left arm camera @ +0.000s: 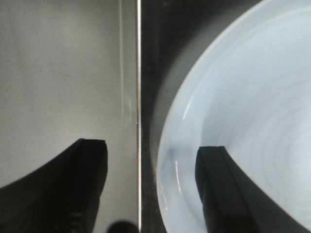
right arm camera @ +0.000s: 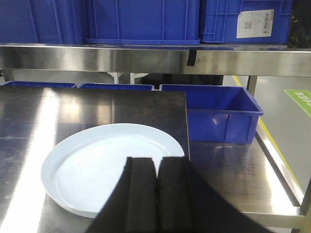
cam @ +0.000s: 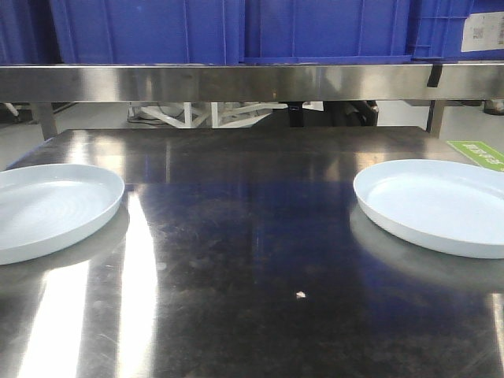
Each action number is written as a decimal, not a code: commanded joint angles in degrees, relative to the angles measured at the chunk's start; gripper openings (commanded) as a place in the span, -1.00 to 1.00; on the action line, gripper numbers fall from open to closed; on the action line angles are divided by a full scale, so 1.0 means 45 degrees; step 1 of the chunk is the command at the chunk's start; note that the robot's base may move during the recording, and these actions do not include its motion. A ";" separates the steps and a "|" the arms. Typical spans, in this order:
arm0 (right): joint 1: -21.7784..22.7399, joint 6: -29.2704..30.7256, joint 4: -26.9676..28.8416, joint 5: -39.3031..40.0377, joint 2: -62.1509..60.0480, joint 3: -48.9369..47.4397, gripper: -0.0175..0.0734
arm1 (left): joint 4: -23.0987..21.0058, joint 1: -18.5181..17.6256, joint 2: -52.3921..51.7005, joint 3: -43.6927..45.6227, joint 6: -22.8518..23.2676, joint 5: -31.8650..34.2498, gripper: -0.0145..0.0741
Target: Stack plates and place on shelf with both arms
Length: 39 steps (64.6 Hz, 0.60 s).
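Note:
Two pale bluish-white plates lie apart on the dark steel tabletop [cam: 252, 260], one plate at the left [cam: 47, 205] and the other plate at the right [cam: 441, 201]. The shelf's brushed-metal front rail [cam: 252, 83] runs across the back. Neither gripper shows in the front view. My left gripper [left arm camera: 151, 144] is open above the left plate [left arm camera: 243, 97]. That plate's rim lies between the fingers, one dark finger [left arm camera: 218, 184] over the plate and the other past the table edge. My right gripper [right arm camera: 156, 160] is shut and empty above the near right rim of the right plate [right arm camera: 97, 165].
Blue plastic crates [cam: 236, 27] stand on the shelf above the rail [right arm camera: 146, 58]. More blue bins [right arm camera: 214, 111] sit lower behind and right of the table. A green floor marking [cam: 476, 153] shows at the right. The table's bright edge line [left arm camera: 138, 97] runs beside the left plate.

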<state>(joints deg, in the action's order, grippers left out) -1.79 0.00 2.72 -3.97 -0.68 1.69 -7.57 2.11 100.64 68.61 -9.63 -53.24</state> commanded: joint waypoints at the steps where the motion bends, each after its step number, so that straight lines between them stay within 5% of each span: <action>1: -0.0002 0.0096 -0.0127 0.1033 -0.0234 0.0000 -0.51 | -0.0192 0.0024 -0.0449 0.0374 -0.0006 0.0202 0.36; 27: -0.0002 0.0096 -0.0127 0.1033 -0.0234 0.0000 -0.51 | -0.0192 0.0001 -0.0134 0.0405 -0.0006 0.0008 0.33; 39: -0.0002 0.0096 -0.0127 0.1033 -0.0234 0.0000 -0.51 | -0.0192 0.0001 -0.0134 0.0405 -0.0006 -0.0199 -0.13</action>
<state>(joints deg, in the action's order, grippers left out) -1.79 0.00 2.72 -3.97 -0.68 1.69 -7.71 2.11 102.42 68.82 -9.63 -53.70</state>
